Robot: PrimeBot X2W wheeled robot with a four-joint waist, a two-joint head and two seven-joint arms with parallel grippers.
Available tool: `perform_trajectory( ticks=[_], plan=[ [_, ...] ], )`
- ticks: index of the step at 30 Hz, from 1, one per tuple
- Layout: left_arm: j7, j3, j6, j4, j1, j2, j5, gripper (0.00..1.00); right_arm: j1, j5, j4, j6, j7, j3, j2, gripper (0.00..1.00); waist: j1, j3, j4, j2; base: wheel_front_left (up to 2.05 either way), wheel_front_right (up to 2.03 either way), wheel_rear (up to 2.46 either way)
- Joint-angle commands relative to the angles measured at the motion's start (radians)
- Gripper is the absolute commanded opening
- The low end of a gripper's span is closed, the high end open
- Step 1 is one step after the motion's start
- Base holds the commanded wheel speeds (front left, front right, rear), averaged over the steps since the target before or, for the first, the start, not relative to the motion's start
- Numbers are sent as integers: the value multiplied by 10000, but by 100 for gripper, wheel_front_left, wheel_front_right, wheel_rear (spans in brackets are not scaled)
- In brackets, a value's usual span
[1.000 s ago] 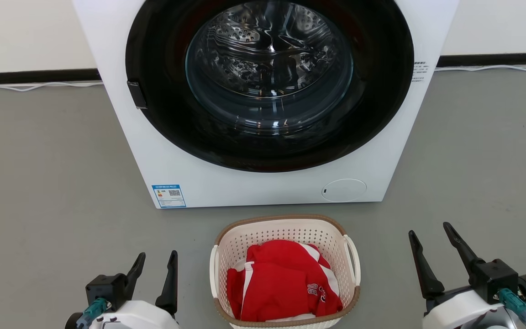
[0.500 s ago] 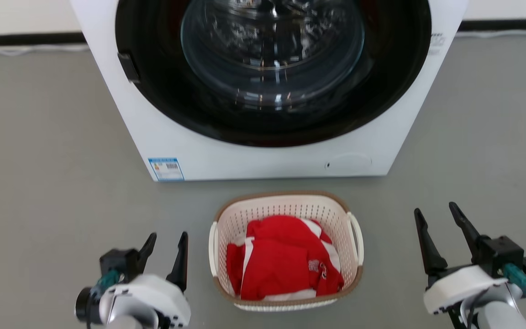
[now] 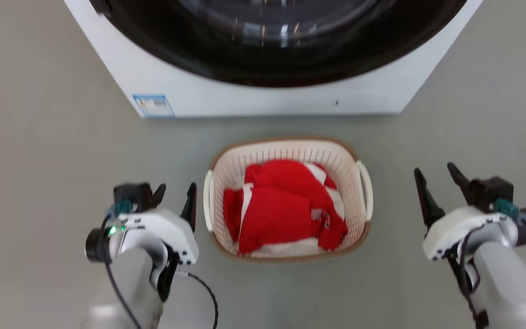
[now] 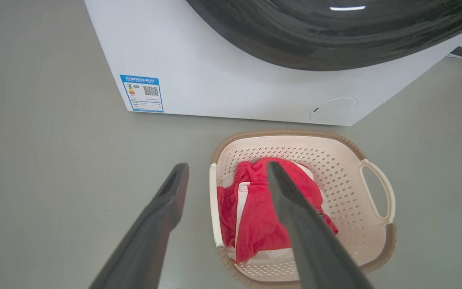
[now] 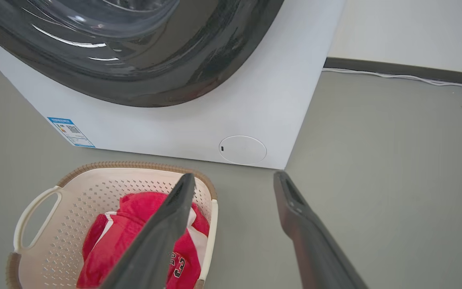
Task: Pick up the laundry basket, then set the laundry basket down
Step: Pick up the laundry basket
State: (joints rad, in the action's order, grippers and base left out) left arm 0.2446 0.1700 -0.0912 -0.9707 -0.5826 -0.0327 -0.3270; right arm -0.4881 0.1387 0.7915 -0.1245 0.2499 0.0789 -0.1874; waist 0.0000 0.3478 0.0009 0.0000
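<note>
The laundry basket stands on the grey floor in front of the washing machine, cream and perforated with a brown rim. It holds a red and white garment. My left gripper is open, its inner finger close beside the basket's left loop handle. My right gripper is open too, a short gap away from the right handle. In the left wrist view the open left gripper straddles the near edge of the basket. In the right wrist view the right gripper points past the basket.
The white washing machine with its dark round door rises just behind the basket. Grey floor spreads to both sides. A white cable runs along the dark skirting at the wall to the right.
The head camera has tilted down, so the whole picture shifted. Both grippers stand nearer the basket's sides than before, the left one closest. Both stayed open.
</note>
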Motion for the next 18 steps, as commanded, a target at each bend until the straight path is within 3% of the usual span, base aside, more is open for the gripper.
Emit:
perform_trajectory(
  ticks=[1, 11, 18],
  plan=[
    [-100, -114, 74, -78, -422, -175, -179, 100, -285, 93, 103, -62, 118, 315, -100, 100, 0, 682, 46, 0, 0, 0, 0],
    [-1078, 1321, 105, -1391, -2272, -175, -1715, 100, -2180, 764, 2045, -62, 56, 1321, -136, 100, 0, 2567, 74, 0, 0, 0, 0],
    [-1443, 2162, 541, -1756, -2990, -175, -2517, 100, -2951, 1233, 2679, -62, 86, 2021, 84, 100, 0, 3342, 7, 0, 0, 0, 0]
  ],
)
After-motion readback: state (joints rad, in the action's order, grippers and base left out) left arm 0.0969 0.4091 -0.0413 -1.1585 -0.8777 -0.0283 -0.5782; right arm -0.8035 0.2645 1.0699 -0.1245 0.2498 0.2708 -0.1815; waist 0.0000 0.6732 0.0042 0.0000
